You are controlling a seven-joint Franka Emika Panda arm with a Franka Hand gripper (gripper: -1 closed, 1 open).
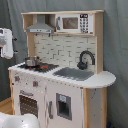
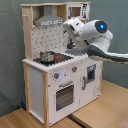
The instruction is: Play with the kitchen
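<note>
Presently, the gripper (image 2: pixel 68 26) hangs in front of the kitchen (image 2: pixel 55 75), the pot (image 2: pixel 47 56) down-left of it; finger state unreadable.

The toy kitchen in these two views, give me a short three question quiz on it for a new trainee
1. True or false: a pot stands on the stovetop of the kitchen.
2. In the first exterior view, the black faucet stands: A) on the grey hood B) behind the sink, by the tiled back wall C) on the oven door.
3. Fill in: the microwave sits on the top shelf, to the first exterior view's ____ of the hood.

Key: 1 true. 2 B. 3 right.
</note>
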